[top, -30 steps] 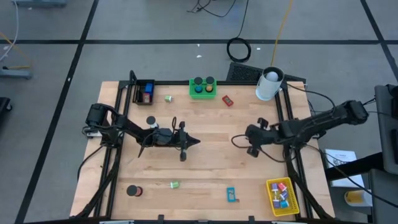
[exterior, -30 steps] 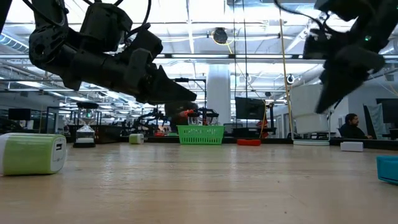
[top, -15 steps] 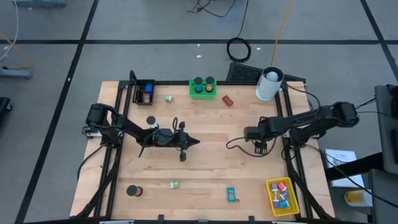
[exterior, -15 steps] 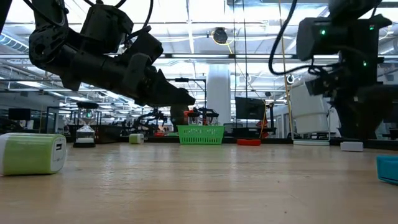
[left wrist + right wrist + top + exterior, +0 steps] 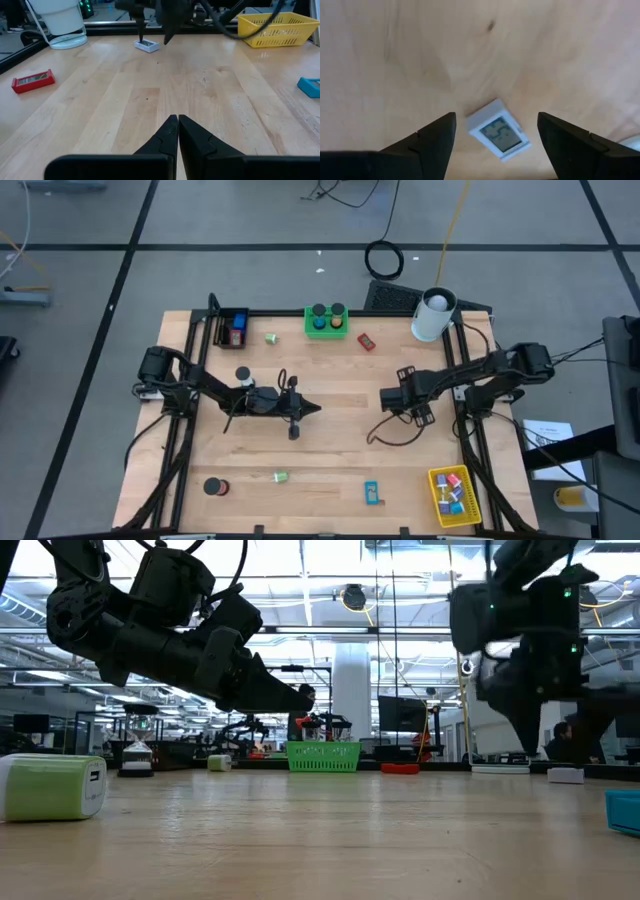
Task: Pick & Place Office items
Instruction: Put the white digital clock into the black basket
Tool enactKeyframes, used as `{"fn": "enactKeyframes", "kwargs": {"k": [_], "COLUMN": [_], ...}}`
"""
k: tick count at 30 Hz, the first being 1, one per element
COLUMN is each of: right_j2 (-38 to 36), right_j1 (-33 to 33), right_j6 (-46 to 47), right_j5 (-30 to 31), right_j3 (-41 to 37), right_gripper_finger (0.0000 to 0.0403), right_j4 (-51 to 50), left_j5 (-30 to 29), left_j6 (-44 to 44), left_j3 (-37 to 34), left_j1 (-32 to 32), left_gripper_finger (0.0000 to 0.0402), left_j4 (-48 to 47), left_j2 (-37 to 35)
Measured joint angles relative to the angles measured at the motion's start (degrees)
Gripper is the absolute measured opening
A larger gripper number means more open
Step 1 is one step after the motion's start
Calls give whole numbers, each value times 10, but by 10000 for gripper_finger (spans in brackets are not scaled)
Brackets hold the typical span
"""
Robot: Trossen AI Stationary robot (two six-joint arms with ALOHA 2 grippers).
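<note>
Left claw (image 5: 318,409) clenched on nothing, hovering left of centre over the desk (image 5: 340,450), small white clip with a grey face (image 5: 499,131) lying flat right of centre, right claw (image 5: 496,132) spread wide, released, fingers straddling it.

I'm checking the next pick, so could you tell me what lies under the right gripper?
Under the right gripper, between its open fingers, a small white block lies on the table. In the high view the gripper hides it.
</note>
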Motion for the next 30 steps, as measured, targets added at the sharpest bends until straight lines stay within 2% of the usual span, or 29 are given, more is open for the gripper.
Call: {"fn": "enactKeyframes", "kwargs": {"k": [18, 27, 30], "right_j2": [103, 107, 108], "right_j1": [0, 0, 0], "right_j6": [-126, -133, -128], "right_j5": [18, 18, 22], "right_j3": [1, 0, 0], "right_gripper_finger": [246, 159, 145], "right_j4": [-4, -4, -4], "left_j5": [0, 0, 0], "left_j6": [1, 1, 1], "left_j3": [0, 0, 0], "left_j1": [0, 0, 0], "left_gripper_finger": [21, 21, 21], "left_j4": [-5, -9, -9], "left_j2": [0, 0, 0]}}
